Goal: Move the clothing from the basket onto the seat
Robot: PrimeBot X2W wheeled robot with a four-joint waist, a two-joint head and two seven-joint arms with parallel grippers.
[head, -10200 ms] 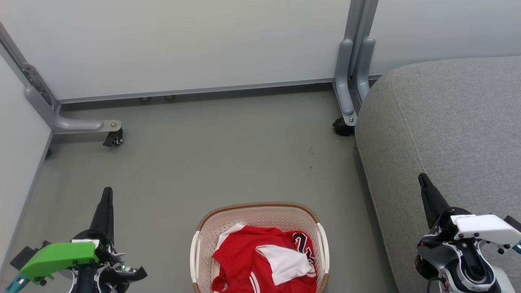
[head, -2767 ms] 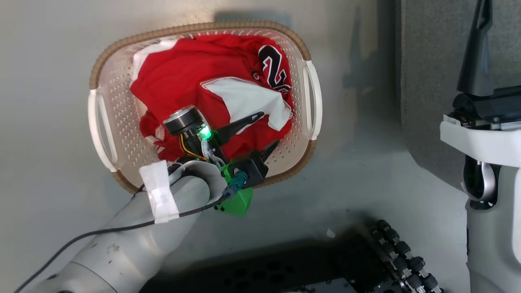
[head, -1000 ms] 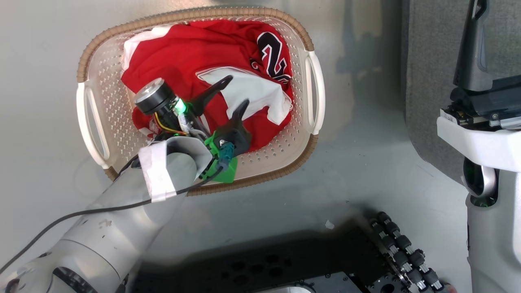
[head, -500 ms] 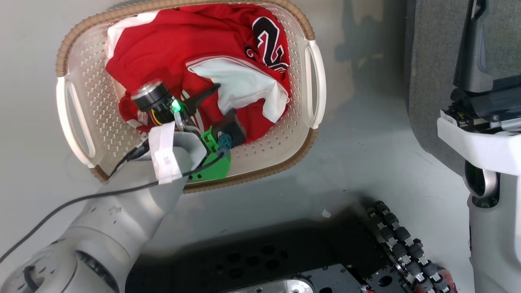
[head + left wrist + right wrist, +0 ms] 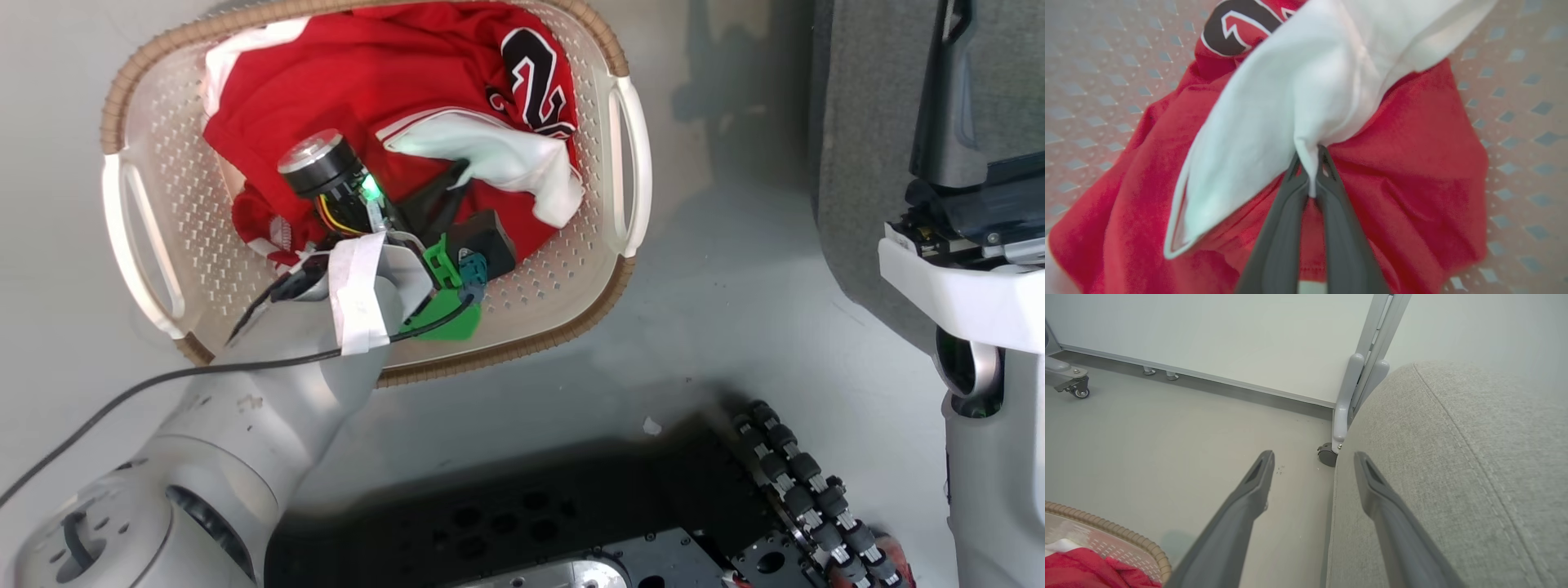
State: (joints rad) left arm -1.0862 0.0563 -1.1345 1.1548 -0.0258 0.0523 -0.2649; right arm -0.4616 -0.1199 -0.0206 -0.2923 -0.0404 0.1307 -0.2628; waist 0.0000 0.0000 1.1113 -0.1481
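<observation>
Below, your left gripper (image 5: 1309, 173) sits inside the basket (image 5: 563, 269), its two dark fingers drawn almost together on a pinched fold of white cloth belonging to the clothing (image 5: 367, 73). The red garments lie heaped in the basket, which stands on the grey floor (image 5: 735, 310) near the seat (image 5: 1453, 465), with a strip of floor between the two. Your right gripper (image 5: 1313, 455) hangs with its fingers spread wide and nothing between them, one seen against the floor, the other against the seat's edge.

Surroundings: your left forearm (image 5: 245, 425), wrapped with a white tape band (image 5: 355, 286) and trailed by a black cable (image 5: 122, 398), crosses the basket's near rim and covers part of the garments. A pale partition (image 5: 1229, 335) on a grey post with a black caster (image 5: 1326, 454) stands beyond the seat's corner. The robot's dark base (image 5: 531, 523), edged by a row of small rollers (image 5: 796, 478), lies along the bottom of the head view.

Hidden or unclear: part of the basket's far rim runs off the top of the head view. You cannot tell where one garment ends and the other begins. The left wrist view is soft with blur.

Writing: a black numeral 2 (image 5: 531, 77), outlined in white, reads on the red cloth. The figure beside it is folded under and unreadable.
</observation>
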